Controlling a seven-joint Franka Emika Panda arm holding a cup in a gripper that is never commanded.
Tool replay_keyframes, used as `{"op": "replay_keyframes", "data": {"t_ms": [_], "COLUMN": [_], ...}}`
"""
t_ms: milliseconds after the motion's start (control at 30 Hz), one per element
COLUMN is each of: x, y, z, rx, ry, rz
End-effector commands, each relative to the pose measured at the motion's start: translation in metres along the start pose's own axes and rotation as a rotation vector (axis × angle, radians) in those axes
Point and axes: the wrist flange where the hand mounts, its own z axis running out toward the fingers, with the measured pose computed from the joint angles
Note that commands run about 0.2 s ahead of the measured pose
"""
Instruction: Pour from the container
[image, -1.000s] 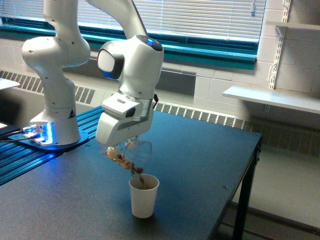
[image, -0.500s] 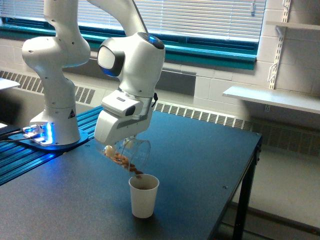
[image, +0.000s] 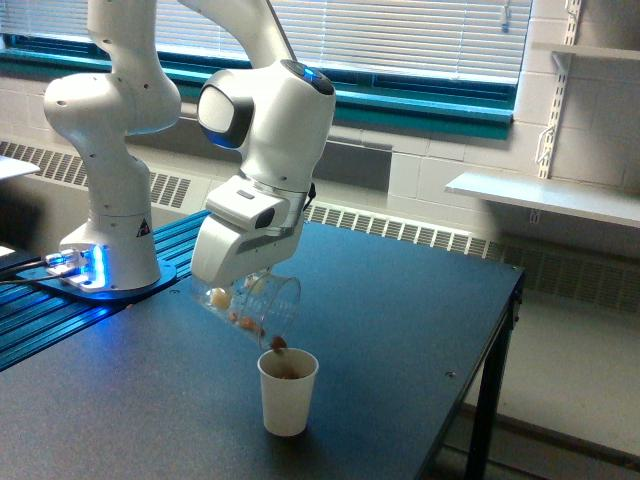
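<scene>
Your container (image: 258, 305) hangs in the air above the dark bench (image: 400, 330), just under the white hand of the arm (image: 265, 130). It is tipped well past level: its long axis slants from the closed base, up toward the exterior view's left, down to the open mouth, which points down and toward the exterior view's right. You can see only a few tan and brown bits through the clear wall, gathered along the lower side near the mouth.

The mouth sits directly above the paper cup (image: 288, 391), close to its rim but not touching it. One brown piece shows right at the lip of the container, over the cup's opening. The paper cup stands upright on the bench, and brown material shows inside it near the top.

The gripper (image: 243, 285) meets the container from above, and the fingers are clamped on the clear wall, carrying it; the fingertips themselves are mostly hidden behind the hand's housing and the container.

Behind, toward the exterior view's left, the arm's base (image: 110, 250) stands on a blue-lit mount at the bench's edge.
</scene>
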Motion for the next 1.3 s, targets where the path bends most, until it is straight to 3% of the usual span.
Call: {"op": "replay_keyframes", "data": {"t_ms": [33,400,867,1300], "x": [0.004,0.005,0.001,-0.002], "y": [0.0,-0.004,-0.003,0.004], "z": [0.0,-0.002,-0.01,-0.019], "rx": [-0.013,-0.016,0.013,0.045], "ry": [-0.004,-0.01,-0.001,0.03], "rz": [-0.026,-0.053,-0.059,-0.044]}}
